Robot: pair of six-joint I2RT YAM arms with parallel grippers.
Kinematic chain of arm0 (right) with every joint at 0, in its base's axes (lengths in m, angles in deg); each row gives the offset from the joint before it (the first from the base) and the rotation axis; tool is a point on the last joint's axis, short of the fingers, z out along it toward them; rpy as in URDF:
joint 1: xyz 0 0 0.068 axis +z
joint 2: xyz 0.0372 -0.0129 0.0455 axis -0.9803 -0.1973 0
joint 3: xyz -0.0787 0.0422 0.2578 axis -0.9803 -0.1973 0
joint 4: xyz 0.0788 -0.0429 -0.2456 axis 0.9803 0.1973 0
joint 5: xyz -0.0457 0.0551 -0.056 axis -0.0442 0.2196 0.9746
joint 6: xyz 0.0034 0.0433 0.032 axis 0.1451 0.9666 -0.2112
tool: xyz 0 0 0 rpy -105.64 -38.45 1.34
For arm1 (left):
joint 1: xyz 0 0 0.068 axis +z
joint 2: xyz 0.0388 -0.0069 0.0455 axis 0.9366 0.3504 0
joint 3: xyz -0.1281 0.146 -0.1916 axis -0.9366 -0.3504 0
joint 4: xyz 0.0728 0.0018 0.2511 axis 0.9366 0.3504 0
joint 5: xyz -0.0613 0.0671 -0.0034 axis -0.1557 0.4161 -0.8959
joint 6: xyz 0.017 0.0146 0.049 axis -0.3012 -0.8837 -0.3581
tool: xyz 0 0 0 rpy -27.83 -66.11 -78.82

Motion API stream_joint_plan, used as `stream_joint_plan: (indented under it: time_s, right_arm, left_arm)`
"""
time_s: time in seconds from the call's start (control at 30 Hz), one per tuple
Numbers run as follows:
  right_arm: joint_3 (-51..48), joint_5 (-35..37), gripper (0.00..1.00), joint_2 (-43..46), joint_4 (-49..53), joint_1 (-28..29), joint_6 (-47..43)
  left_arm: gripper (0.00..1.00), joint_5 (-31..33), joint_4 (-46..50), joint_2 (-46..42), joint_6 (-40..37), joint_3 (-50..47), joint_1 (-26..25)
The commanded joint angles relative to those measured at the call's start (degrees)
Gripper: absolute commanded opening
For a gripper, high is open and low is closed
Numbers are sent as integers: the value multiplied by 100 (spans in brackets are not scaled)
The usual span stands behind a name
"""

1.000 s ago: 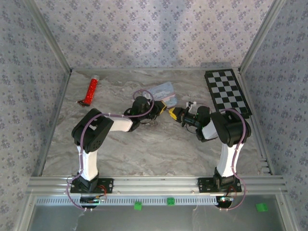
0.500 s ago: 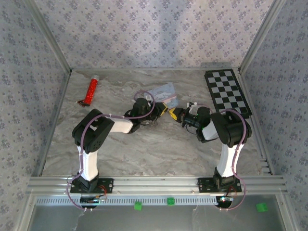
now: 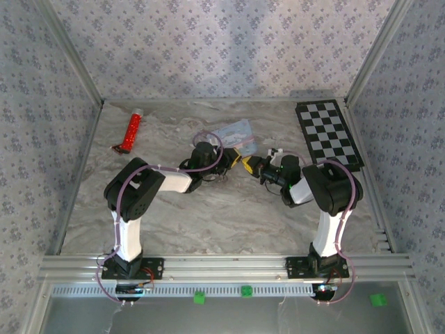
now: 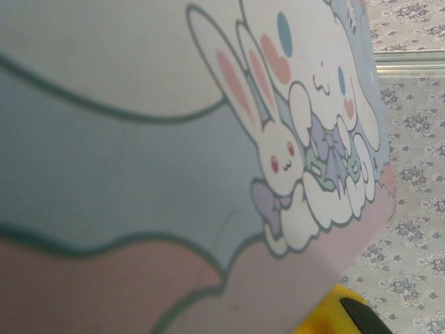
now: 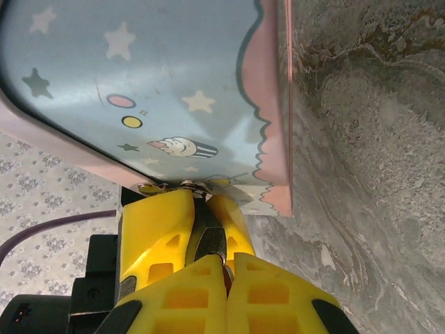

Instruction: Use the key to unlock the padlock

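- Left pincer (image 3: 235,158) was clamped around the padlock (image 5: 208,240), a dark block sitting between its yellow fingers, with the cartoon tin (image 4: 174,139) right behind it.
- Right pincer (image 3: 253,165) had slid left over the last second, so its tips nearly met the padlock; fingers squeezed together on a tiny pale glint, probably the key (image 5: 224,268).
- Reckon that meant the key was lined up for insertion, lock not opened yet.
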Motion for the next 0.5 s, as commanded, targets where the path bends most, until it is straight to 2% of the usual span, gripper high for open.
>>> stream_joint_plan:
  time_s: [0.0, 0.17, 0.33, 0.47]
  right_arm:
    - [223, -145, 3, 218, -205, 364, -87]
    - [197, -179, 5, 229, -193, 339, -107]
    - [35, -259, 13, 323, -86, 34, -200]
    - [-54, -366, 25, 425, 202, -52, -498]
  left_arm:
    - [1, -888, -311, -138, 17, 86, -332]
    - [1, -893, -310, -128, 12, 93, -320]
    - [0, -889, -278, -177, -20, -1, -258]
    - [0, -853, -85, -235, -182, -103, -140]
